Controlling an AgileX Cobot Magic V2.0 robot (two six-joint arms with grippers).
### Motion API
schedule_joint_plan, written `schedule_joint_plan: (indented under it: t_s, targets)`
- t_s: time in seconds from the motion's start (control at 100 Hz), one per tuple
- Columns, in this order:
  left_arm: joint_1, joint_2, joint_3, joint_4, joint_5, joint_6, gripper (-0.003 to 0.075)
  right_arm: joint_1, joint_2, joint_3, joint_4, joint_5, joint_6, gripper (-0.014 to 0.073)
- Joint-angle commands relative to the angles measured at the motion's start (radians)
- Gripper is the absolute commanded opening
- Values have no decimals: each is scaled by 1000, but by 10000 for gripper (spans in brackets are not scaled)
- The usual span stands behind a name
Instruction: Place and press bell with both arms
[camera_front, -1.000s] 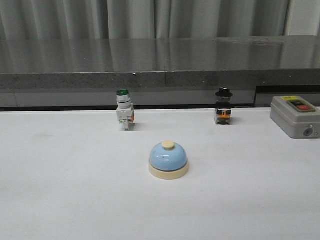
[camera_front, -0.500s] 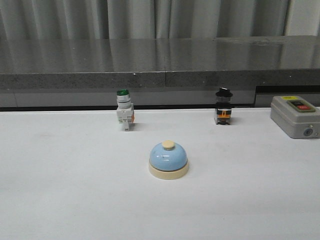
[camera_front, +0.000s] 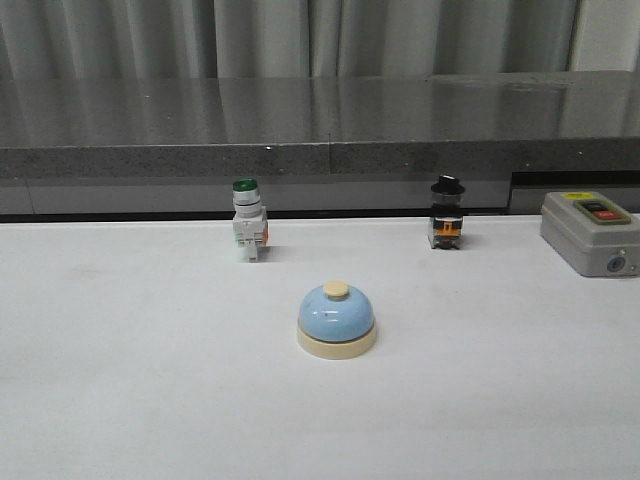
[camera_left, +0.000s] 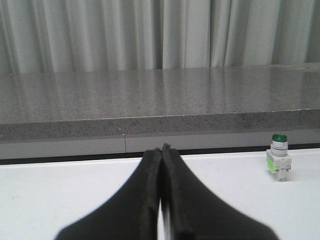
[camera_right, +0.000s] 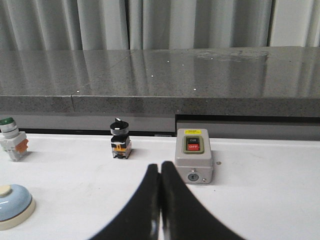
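Observation:
The light-blue bell (camera_front: 336, 319) with its cream base and knob stands upright on the white table (camera_front: 120, 380), near the middle. In the right wrist view the bell (camera_right: 14, 204) shows at the picture's edge, well apart from the fingers. My left gripper (camera_left: 161, 149) is shut with nothing in it, its black fingers pressed together over bare table. My right gripper (camera_right: 160, 167) is also shut and empty, with its tips short of the grey box. Neither arm appears in the front view.
A green-capped white push-button switch (camera_front: 248, 220) stands behind the bell to the left, a black-capped switch (camera_front: 447, 213) to the right. A grey box with a red button (camera_front: 590, 232) sits at the far right. A dark stone ledge (camera_front: 320, 125) runs along the table's back.

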Motion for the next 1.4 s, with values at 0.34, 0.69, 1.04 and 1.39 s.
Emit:
schedule_joint_plan:
  t_s: [0.34, 0.69, 1.04, 1.39]
  targets:
    - [3, -30, 43, 0, -91, -10, -20, -8, -14, -14, -49, -86, -8, -60]
    - [3, -30, 43, 0, -91, -10, -20, -8, -14, -14, -49, -92, -8, -60]
    - [3, -30, 43, 0, -91, -10, -20, -8, -9, -50, -49, -209, -8, -60]
    - [3, -30, 43, 0, -91, -10, -20, -8, 242, -421, -48, 248, -8, -60]
